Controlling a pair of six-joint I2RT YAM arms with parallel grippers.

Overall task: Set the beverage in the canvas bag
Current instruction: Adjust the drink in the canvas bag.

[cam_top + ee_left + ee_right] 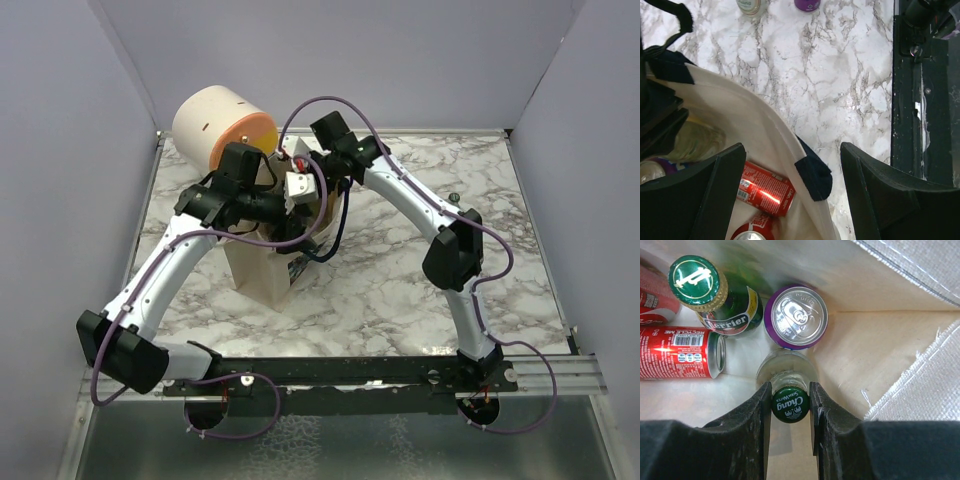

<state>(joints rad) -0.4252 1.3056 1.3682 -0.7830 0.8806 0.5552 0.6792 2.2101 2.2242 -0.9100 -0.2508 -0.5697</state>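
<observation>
From above, the boxy beige canvas bag [262,275] is seen on the veined marble table [420,290], under both wrists. The left gripper [791,150] is spread astride its cloth rim, with red cans [765,190] below. The right gripper [790,400] is pinched on the beverage [789,371] at its green cap, inside the bag, a purple can [796,316] just ahead.

L arm [160,270] & R arm [415,200] arch inward, wrists down.
L gripper [791,150] jaws wide apart; R gripper [790,390] jaws pinched on bottle [787,367] cap.

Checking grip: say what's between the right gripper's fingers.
A green-capped bottle, clamped by the right gripper inside the bag; the right wrist view shows it.
</observation>
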